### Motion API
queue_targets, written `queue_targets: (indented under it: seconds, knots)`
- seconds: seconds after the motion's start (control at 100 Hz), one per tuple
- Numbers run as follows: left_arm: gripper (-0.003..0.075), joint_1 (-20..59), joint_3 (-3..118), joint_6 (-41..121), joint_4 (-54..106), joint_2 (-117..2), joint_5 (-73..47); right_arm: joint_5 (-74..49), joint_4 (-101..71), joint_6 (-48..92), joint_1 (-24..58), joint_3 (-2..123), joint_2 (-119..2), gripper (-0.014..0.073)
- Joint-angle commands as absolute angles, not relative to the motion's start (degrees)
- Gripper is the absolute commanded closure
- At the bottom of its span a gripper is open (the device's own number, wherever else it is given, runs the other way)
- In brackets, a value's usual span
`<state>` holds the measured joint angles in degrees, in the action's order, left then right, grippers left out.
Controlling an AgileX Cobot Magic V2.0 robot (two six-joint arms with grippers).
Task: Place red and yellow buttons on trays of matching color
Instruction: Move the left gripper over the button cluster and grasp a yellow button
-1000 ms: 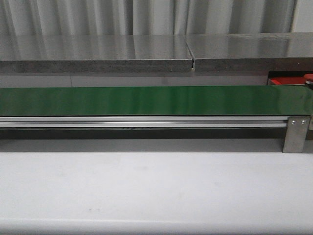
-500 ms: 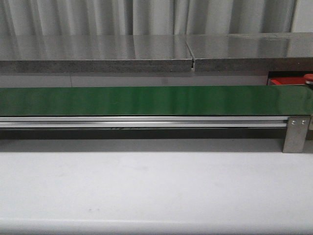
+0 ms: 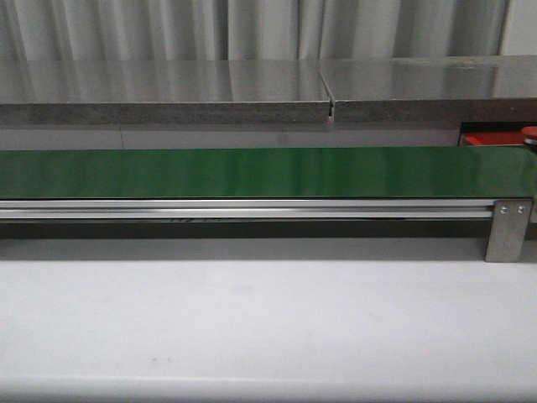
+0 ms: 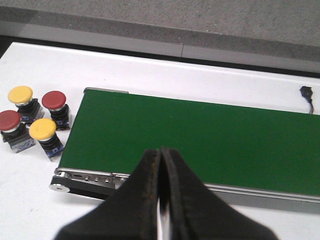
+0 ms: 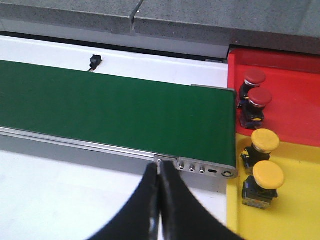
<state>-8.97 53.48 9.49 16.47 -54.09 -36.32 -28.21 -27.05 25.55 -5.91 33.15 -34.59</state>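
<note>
My left claw [image 4: 160,200] is clenched on nothing, over the near edge of the belt [image 4: 200,140]; my right claw [image 5: 159,210] likewise. Past the belt's left end four buttons stand on the white table [image 4: 150,70]: two red [image 4: 53,100] [image 4: 10,119], two yellow [image 4: 20,93] [image 4: 43,128]. At the right end, two red [image 5: 255,76] sit in the red tray [image 5: 295,75] and two yellow [image 5: 265,140] in the yellow tray [image 5: 300,210]. They look rigid, light and top-heavy, with smooth domed caps; I'd grip the dark body under the cap. The front view shows no loose button, only a red sliver of tray and part of a red button there.
</note>
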Motion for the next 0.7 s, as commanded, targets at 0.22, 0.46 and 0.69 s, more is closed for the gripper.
queue_targets:
  seconds: [0.22, 0.46, 0.69]
  knots:
    - [0.0672, -17.9, 62.5, 8.8, 19.4, -66.9, -35.2, -24.8, -27.3, 25.7, -5.7, 34.6, -34.4, 0.0712]
    - [0.0208, -21.3, 69.5, 8.4, 21.2, -77.2, -39.1, -24.8, -27.3, 25.7, -5.7, 34.6, -34.4, 0.0712]
    - [0.0209, -22.9, 75.9, 3.4, 21.0, -86.4, -40.5, -24.8, -27.3, 25.7, -5.7, 34.6, -34.4, 0.0712]
